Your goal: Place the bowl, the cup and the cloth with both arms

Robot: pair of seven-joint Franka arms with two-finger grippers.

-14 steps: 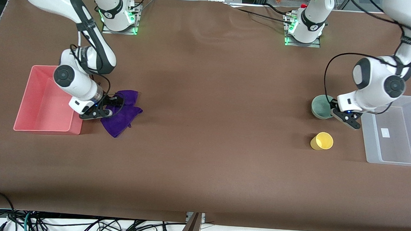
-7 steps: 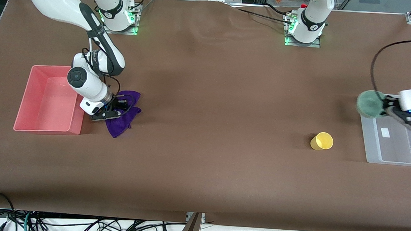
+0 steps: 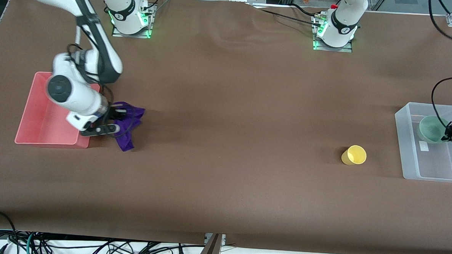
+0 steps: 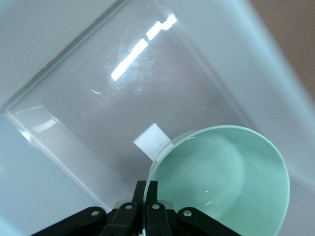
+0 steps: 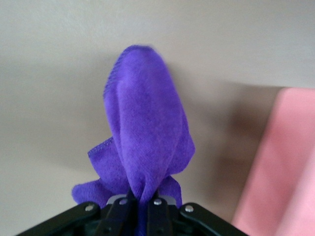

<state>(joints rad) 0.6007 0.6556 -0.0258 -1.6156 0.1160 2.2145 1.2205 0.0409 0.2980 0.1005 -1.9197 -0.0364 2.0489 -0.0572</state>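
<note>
My left gripper (image 3: 450, 132) is shut on the rim of the pale green bowl (image 3: 432, 129) and holds it over the clear bin (image 3: 402, 142); the left wrist view shows the bowl (image 4: 221, 177) pinched at its rim above the bin's floor (image 4: 123, 108). My right gripper (image 3: 113, 119) is shut on the purple cloth (image 3: 129, 124), which hangs bunched from it beside the pink bin (image 3: 39, 111); the cloth (image 5: 145, 137) droops in the right wrist view. The yellow cup (image 3: 354, 155) stands on the table, nearer the front camera than the bowl.
The clear bin stands at the left arm's end of the table and the pink bin at the right arm's end; its edge (image 5: 280, 167) shows in the right wrist view. Both arm bases stand along the table's top edge.
My left gripper carried the bowl from the table over to above the clear bin. My right gripper closed on the cloth and lifted it.
</note>
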